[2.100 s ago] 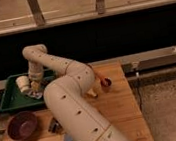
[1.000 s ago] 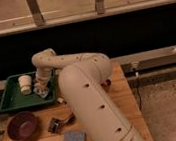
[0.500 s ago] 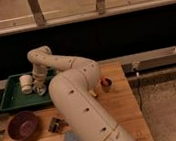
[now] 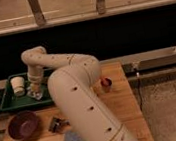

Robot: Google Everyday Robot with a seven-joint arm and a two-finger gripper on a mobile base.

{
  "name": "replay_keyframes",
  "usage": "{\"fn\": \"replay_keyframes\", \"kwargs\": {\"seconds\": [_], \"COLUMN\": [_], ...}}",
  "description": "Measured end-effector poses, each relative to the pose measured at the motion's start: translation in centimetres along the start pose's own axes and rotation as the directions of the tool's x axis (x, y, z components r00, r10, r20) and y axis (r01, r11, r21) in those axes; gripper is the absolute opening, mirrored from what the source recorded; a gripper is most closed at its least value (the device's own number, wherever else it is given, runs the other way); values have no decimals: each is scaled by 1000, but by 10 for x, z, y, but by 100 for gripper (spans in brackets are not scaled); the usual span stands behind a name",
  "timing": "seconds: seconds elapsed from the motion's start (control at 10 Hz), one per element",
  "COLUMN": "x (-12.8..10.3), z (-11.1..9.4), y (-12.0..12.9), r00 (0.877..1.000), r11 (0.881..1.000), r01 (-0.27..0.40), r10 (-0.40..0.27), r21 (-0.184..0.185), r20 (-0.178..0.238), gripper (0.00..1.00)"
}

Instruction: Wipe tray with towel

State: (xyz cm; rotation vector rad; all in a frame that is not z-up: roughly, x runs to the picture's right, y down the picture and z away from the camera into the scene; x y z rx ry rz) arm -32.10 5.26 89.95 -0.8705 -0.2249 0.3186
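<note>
Camera view: your arm (image 4: pixel 78 99) fills the middle of the picture, bending up from the lower right and folding back over the left end of the tabletop (image 4: pixel 122 104). The hand (image 4: pixel 34 90) is down inside the green tray (image 4: pixel 8 101), near the tray's middle, with a pale crumpled patch under it that is most likely the towel (image 4: pixel 34 93). Whether the hand is clamped on the cloth or only pressing it, you cannot tell from here.

The white cylinder just to the left of the hand is part of your own wrist. That is no hazard, so you need not keep your strokes short or turn them away from it, or sweep along the near wall instead.

To wipe well, hold the towel flat against the tray floor with light, even downward pressure and draw it sideways instead of lifting between passes. Too much push may slide the whole tray along the tabletop; if it starts to creep, ease off.

Outside the tray, a dark red bowl (image 4: pixel 23 126) sits at the front left, a small dark object (image 4: pixel 56 124) and a blue-grey pad (image 4: pixel 72 137) lie beside the arm, and a small red item (image 4: pixel 106 83) rests to the right. None is in your wiping path, but mind the elbow's swing over them.
</note>
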Motion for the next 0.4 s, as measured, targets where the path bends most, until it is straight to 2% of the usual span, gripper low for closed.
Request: {"fn": "replay_keyframes", "kwargs": {"seconds": [0.2, 0.4], "x": [30, 50], "z": [0, -3], "y": [7, -6], "r00": [998, 995], "r11": [998, 995], "r01": [-50, -94], "r10": [50, 93], "r21": [-23, -19], "r20": [-23, -44], "gripper": [0, 0]}}
